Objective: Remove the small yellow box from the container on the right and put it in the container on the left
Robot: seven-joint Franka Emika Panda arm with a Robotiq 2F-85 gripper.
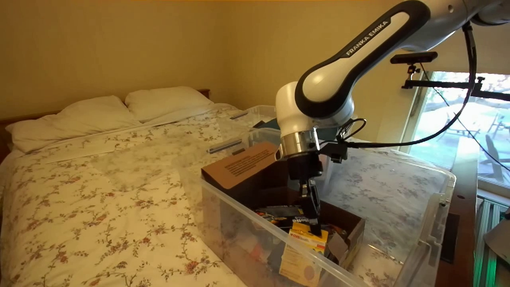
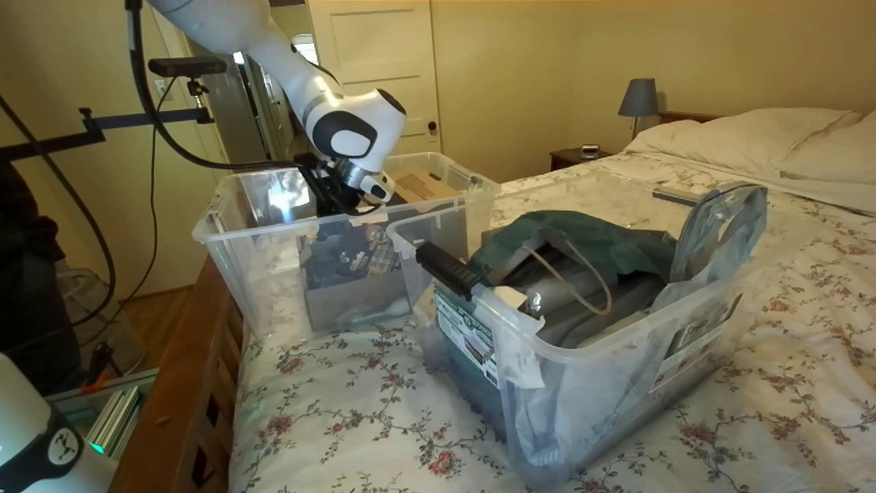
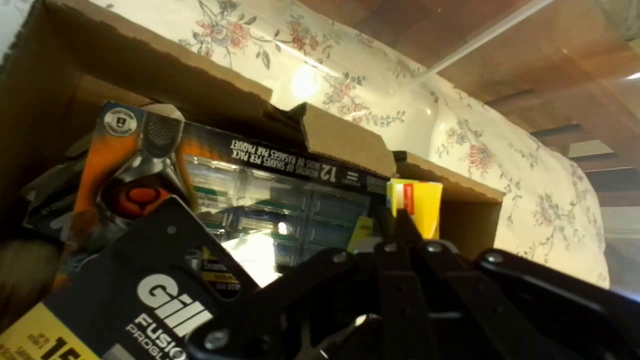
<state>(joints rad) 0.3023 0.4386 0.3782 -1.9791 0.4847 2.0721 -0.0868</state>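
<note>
At the railed edge of the wide bed (image 2: pixel 328 438) with a white floral cover, under the white-and-black robot arm (image 1: pixel 338 79), stands a clear rectangular plastic container (image 1: pixel 217 217). In an exterior view its translucent rim crosses in front of the small yellow cardboard box (image 1: pixel 302 234) with red markings, which is inside this container, just beside the torn wall of an open brown cardboard carton (image 3: pixel 165 65). Crowding the carton are a black packet lettered "Gill" (image 3: pixel 145 290) and an orange-and-black package (image 3: pixel 300 172) with a clear window; one bent flap (image 3: pixel 345 137) stands near the yellow box. Farther in from the railed edge, a second clear container (image 2: pixel 602 390) holds dark green fabric (image 2: pixel 568 233) and a grey-blue bag (image 2: pixel 749 222). White pillows (image 1: pixel 165 101) lie along the far edge, a grey-shaded lamp (image 2: pixel 639 99) beyond its corner.

The black gripper (image 3: pixel 397 220) points down into the railed-edge container, its fingers narrow and close together, the tips overlapping the top of the yellow box; whether they have closed on it I cannot tell.

Counted: two plastic containers, one open carton, one yellow box, two pillows. Left of the fingertips in the wrist view shows a further yellow patch (image 3: pixel 361 232); whether it belongs to the same box is unclear.
</note>
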